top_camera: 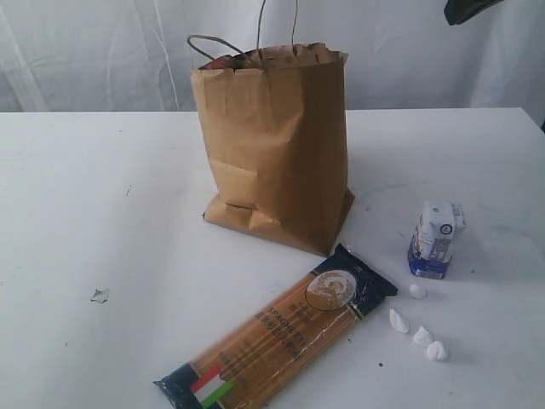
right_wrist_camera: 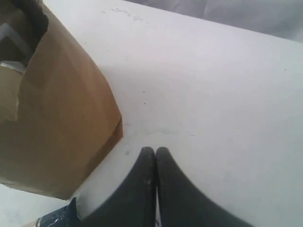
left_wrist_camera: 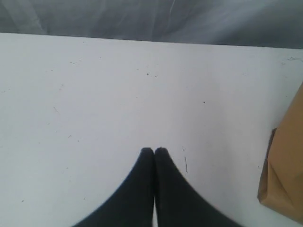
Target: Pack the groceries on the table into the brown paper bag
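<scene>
L side first: we see the left gripper (left_wrist_camera: pixel 154 151) above bare table (left_wrist_camera: pixel 94 94), jaws clenched tip to tip w/ nothing btwn them. A bottom corner of the brown paper bag (left_wrist_camera: pixel 284 179) sits well apart from the tips.

In the exterior view a small pale scrap (top_camera: pixel 100 296) lies on the table's left part. Mid-table, toward the back, the bag (top_camera: pixel 277 145) stands upright, top open, handles up. In front of it and to the right, the long spaghetti pack (top_camera: pixel 277 336) lies flat on a diagonal. Its dark end is just beside the bag's front corner; we can't tell if they touch.

Further right, the white-blue carton (top_camera: pixel 436 239) stands apart from the bag. Four small white lumps (top_camera: pixel 422 336) trail in front of it.

R side: the right gripper (right_wrist_camera: pixel 155 150) is also clenched, empty, high above the table to the right of the bag. Sth pale shows inside the bag's mouth; we can't tell what.
</scene>
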`<state>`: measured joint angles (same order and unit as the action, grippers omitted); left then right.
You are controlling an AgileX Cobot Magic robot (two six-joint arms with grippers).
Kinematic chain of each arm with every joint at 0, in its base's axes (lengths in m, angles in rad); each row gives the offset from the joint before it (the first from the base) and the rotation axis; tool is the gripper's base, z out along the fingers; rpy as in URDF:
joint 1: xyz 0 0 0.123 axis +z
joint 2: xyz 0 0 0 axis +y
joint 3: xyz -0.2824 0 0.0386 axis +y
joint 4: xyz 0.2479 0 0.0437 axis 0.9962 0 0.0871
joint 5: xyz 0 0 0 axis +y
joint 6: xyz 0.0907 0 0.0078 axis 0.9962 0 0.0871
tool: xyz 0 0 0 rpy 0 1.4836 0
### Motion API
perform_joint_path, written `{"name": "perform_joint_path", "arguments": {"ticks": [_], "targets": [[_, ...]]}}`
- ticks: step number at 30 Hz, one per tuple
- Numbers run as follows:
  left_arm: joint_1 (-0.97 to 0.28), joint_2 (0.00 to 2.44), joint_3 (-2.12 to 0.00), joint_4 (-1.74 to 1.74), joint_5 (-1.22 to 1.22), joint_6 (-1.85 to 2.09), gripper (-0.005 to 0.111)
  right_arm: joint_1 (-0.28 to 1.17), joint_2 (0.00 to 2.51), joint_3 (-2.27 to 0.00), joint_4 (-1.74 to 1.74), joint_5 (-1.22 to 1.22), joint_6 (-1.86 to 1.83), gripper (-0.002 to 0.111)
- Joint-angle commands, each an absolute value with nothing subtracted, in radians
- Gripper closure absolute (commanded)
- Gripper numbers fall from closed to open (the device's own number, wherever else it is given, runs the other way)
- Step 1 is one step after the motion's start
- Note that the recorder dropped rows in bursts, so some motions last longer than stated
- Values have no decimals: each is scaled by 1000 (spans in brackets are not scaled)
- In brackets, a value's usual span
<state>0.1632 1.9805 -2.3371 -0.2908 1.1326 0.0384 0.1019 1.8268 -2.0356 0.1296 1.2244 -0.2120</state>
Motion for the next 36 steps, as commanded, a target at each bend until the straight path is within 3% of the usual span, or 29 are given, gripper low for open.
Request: {"name": "perform_joint_path", "arguments": {"ticks": [1,5,13,17,19,24,27,30,36], "targets": [[163,1762,-2161,-307,1176,66,107,98,1828,-1989,116,1221,-204,108],[151,1487,-1894,-268,962,118,107,98,1820,-1884,94,1221,-204,108],[150,706,-1029,-161,495,191,107,98,1693,-1653,105,1004,-288,108],[150,215,-698,-235,351,66,107,98,1550,-1452,224,683,-412,108],[150,80,-620,-209,413,59,107,98,1451,-1318,419,531,-576,108],[150,0,-476,-94,775,62,107,98,1090,-936,627,362,-982,108],[150,0,-405,-115,526,39,107,98,924,-828,611,582,-1044,108],[150,0,-288,-178,208,-19,107,111,913,-826,644,682,-1100,108],[150,39,-28,-282,210,-107,107,211,1138,-850,767,861,-1486,108]]}}
